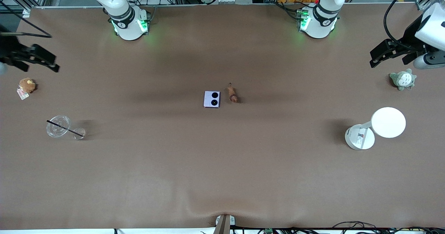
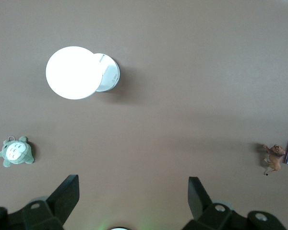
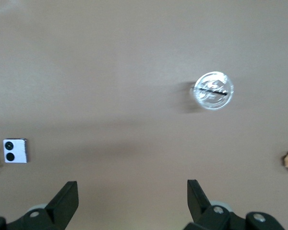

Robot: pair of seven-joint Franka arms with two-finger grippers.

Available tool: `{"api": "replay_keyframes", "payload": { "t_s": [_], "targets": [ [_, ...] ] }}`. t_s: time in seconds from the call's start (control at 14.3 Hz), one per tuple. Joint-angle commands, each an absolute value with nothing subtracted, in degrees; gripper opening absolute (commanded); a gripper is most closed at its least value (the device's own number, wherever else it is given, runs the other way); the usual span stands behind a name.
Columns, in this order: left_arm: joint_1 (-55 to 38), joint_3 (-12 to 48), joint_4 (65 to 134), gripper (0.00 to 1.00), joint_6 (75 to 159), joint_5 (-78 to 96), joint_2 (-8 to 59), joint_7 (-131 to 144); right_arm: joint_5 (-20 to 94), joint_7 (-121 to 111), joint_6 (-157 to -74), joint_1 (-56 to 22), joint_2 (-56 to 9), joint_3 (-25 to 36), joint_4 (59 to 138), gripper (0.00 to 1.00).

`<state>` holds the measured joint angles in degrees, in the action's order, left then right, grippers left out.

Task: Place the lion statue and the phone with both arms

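While the table stretches below them, the left gripper and right gripper hang spread and empty over its ends, likely because the phone and lion statue already rest mid-table, just beside each other.

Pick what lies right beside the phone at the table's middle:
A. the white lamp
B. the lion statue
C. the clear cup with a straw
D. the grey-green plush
B: the lion statue lies just beside the phone, on its side toward the left arm's end of the table, apart from it, while the other things sit out near the table's two ends.
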<state>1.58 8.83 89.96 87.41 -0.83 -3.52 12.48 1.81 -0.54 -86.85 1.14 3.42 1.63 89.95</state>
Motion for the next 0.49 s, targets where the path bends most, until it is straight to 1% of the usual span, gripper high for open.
{"api": "replay_keyframes", "payload": {
  "t_s": [0.0, 0.28, 0.42],
  "targets": [
    [1.58, 8.97, 87.89, 1.00, 86.40, -1.75, -2.20, 11.69, 1.32, -3.77, -85.96, 1.41, 3.60, 3.59, 89.21, 1.00],
    [1.76, 8.96, 86.49, 1.00, 86.40, -1.93, -1.14, 11.87, 1.32, -2.90, -83.33, 1.76, 3.60, 3.16, 88.33, 1.00],
    [1.76, 8.96, 86.57, 1.00, 86.40, -1.32, -0.18, 11.78, 1.40, -2.90, -83.50, 1.67, 3.34, 3.25, 88.33, 1.00]
  ]
}}
